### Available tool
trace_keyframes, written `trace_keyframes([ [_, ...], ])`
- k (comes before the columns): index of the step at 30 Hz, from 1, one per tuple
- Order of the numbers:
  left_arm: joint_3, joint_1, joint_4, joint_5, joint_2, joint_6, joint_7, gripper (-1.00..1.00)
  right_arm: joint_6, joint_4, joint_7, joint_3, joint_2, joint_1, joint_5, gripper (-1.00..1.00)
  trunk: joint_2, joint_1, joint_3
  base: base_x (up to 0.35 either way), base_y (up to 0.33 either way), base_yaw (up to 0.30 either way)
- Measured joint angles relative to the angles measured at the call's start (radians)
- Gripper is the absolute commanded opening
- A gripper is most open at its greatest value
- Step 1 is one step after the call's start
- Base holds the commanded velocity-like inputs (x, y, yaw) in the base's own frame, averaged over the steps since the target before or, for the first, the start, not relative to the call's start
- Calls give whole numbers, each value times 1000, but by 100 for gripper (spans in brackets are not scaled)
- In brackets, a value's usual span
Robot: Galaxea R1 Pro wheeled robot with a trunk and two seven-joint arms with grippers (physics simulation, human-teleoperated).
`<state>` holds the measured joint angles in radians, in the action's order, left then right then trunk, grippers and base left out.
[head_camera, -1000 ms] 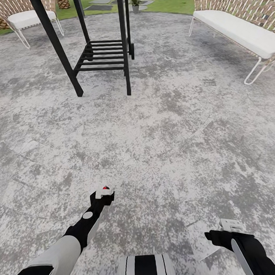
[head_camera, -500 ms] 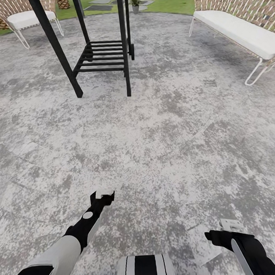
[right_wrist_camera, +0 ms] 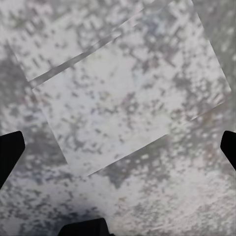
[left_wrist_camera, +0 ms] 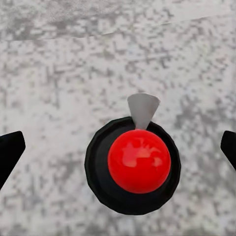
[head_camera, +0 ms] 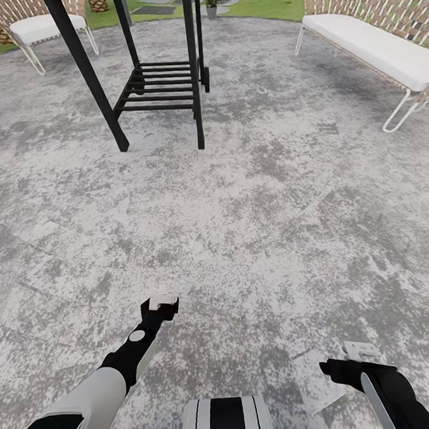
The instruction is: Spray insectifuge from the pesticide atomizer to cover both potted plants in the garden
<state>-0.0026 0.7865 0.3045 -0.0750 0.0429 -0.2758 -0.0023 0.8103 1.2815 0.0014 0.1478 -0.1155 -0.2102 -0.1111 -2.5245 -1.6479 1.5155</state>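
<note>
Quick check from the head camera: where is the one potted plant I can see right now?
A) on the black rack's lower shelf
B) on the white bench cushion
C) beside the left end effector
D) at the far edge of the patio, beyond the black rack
D: the potted plant stands at the patio's far edge, beyond the black rack.

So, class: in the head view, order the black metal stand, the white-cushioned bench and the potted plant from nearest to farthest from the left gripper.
1. Black metal stand, ahead of the left gripper.
2. White-cushioned bench, far right.
3. Potted plant, beyond the stand at the lawn's edge.
</note>
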Motion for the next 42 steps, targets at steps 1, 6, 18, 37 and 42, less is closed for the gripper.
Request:
trace_keyframes([
  [1,0,0,0,0,0,0,0,100,0,0,0,0,0,0,0,100,0,0,0,0,0,0],
  [6,0,0,0,0,0,0,0,100,0,0,0,0,0,0,0,100,0,0,0,0,0,0],
  [18,0,0,1,0,2,0,0,100,0,0,0,0,0,0,-1,100,0,0,0,-79,-56,0],
  [37,0,0,2,0,2,0,0,100,0,0,0,0,0,0,0,100,0,0,0,-2,29,0],
  [42,0,0,2,0,2,0,0,100,0,0,0,0,1,0,0,100,0,0,0,0,2,0],
])
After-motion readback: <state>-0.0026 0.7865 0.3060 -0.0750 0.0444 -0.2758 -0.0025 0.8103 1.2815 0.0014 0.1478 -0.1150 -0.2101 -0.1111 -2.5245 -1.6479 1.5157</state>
